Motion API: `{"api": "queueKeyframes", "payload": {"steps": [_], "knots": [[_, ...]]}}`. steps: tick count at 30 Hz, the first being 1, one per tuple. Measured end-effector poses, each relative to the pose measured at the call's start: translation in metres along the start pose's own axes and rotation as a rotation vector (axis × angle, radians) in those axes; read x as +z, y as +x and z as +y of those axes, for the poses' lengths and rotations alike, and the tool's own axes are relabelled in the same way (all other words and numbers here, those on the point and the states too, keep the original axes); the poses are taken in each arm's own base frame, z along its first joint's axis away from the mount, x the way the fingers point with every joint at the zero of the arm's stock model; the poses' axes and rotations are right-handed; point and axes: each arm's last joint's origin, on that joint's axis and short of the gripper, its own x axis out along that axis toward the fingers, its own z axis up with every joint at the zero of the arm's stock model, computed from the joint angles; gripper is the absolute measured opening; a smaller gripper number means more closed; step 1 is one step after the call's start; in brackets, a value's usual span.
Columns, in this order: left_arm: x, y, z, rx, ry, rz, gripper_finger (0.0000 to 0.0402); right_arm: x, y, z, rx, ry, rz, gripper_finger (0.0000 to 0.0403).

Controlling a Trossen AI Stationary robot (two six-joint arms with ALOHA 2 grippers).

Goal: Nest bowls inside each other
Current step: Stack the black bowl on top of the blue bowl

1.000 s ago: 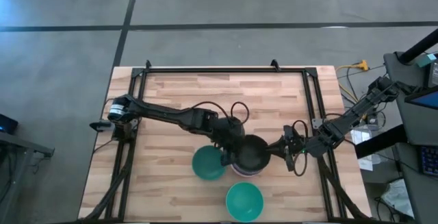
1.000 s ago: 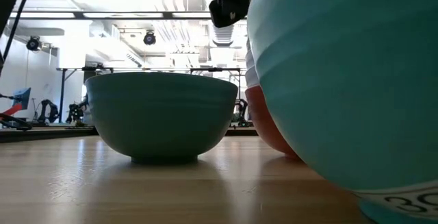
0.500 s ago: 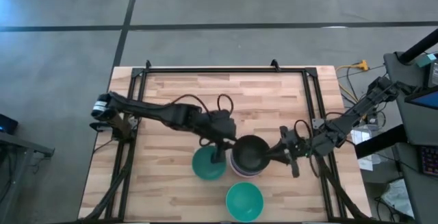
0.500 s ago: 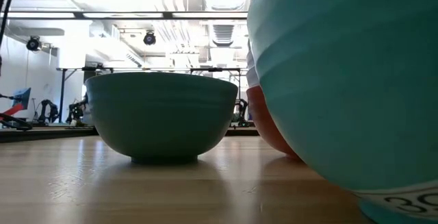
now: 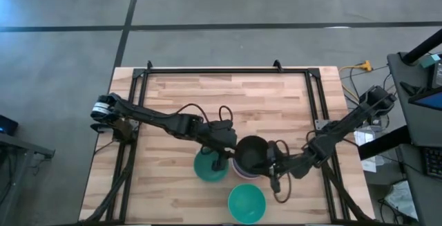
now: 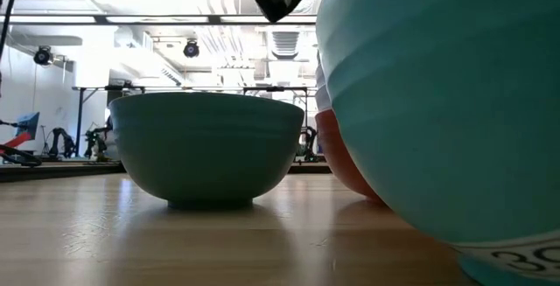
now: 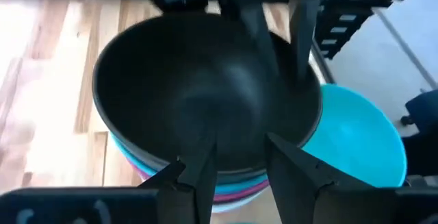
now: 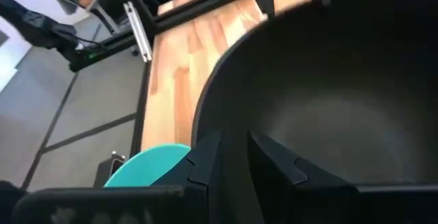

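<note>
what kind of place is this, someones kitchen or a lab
Most likely a robotics lab or workshop, not a kitchen. The bowls sit on a wooden table ringed by a black metal frame, on a bare concrete floor, and the low view shows an open hall with ceiling lights.

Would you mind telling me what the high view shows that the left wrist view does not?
Only the high view shows the dark teal plastic bowl beside the stack and the whole wooden table. Both views show rims of stacked bowls under the black one. Both show the black plastic bowl topping the stack and the turquoise plastic bowl.
</note>
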Motion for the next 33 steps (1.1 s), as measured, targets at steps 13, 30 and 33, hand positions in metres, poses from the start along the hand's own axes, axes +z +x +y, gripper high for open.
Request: {"api": "queueKeyframes", "payload": {"steps": [13, 30, 33], "knots": [[-0.014, 0.006, 0.001, -0.041, 0.022, 0.035, 0.0107, 0.029, -0.001, 0.021, -0.028, 0.000, -0.066, 0.0068], [-0.009, -0.015, -0.001, -0.034, 0.047, -0.067, 0.0107, 0.037, -0.009, 0.020, -0.099, 0.009, -0.058, 0.0068], [-0.012, -0.014, 0.000, -0.026, 0.062, -0.048, 0.0107, 0.031, -0.007, 0.017, -0.133, 0.023, -0.021, 0.0068]]}}
